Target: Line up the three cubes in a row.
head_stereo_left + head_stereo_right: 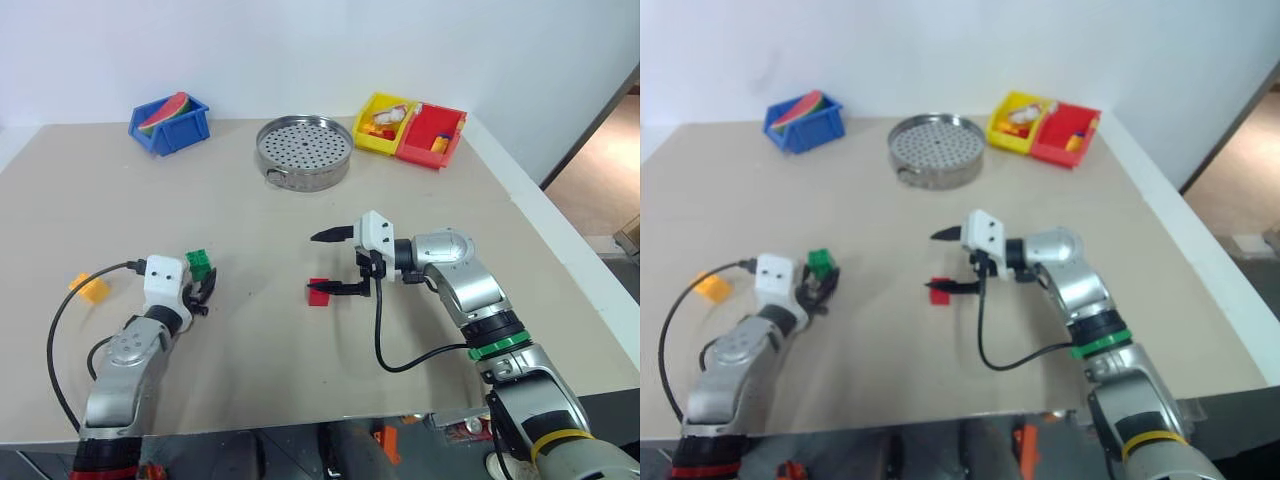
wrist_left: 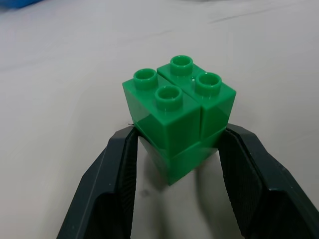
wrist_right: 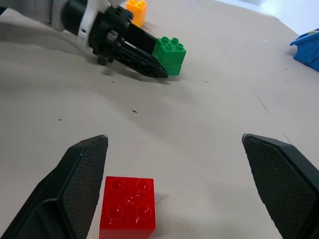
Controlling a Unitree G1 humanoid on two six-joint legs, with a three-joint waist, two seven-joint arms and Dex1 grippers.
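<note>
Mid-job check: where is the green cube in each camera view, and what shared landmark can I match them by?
Left eye view: green cube, left of centre, at the left claw.
Right eye view: green cube, left of centre, same spot.
Left wrist view: centre, gripped between the two black fingers.
Right wrist view: upper middle, in the left claw.
Shared landmark: the left claw shut on the cube.

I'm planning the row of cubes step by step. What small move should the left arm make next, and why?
Probably carry the green cube toward the red cube. The left gripper is shut on the green one, while the red one lies apart on the table under the open right gripper, and the orange-yellow cube sits farther left.
</note>
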